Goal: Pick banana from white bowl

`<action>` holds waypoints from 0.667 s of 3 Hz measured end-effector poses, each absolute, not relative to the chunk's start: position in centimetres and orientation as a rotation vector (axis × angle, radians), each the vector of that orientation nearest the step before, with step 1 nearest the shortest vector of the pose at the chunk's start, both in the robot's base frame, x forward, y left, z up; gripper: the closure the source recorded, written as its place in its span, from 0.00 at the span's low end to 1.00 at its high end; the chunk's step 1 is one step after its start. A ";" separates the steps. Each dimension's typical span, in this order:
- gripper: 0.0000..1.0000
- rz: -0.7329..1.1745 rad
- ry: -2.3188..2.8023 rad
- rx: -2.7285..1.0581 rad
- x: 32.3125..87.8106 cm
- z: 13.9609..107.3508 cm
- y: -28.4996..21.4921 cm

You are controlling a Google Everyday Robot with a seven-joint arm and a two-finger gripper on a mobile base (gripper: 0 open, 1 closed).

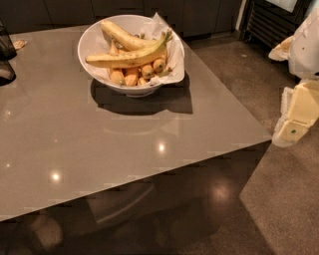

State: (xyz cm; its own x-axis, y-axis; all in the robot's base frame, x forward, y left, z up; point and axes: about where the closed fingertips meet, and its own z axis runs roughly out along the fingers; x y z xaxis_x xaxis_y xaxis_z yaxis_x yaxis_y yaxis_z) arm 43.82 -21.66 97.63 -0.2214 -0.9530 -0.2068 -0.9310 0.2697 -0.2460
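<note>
The white bowl (94, 40) stands at the far middle of the grey table (75, 134), with white paper lining (172, 50) sticking out at its right rim. Two yellow bananas lie in it: one (128, 56) across the middle, another (122, 35) behind it. Several small orange fruits (130, 75) lie under them. My gripper (296, 119) is at the right edge of the view, off the table and well to the right of the bowl, raised beside the table's corner. Nothing shows in it.
A dark object (6, 55) sits at the table's far left edge, with a small scrap (19, 44) next to it. Dark cabinets (65, 12) run along the back. A dark slatted unit (271, 22) stands at the back right. The floor (239, 74) lies right of the table.
</note>
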 end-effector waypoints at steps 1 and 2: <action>0.00 -0.113 2.228 -1.730 44.5 98.1 -21.5; 0.00 -0.130 2.229 -1.767 46.7 98.6 -21.2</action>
State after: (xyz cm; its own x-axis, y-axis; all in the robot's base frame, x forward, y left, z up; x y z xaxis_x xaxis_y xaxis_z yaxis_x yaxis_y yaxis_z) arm 46.65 -21.22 98.60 -0.2037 -0.9639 -0.1716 -0.9375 0.2426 -0.2496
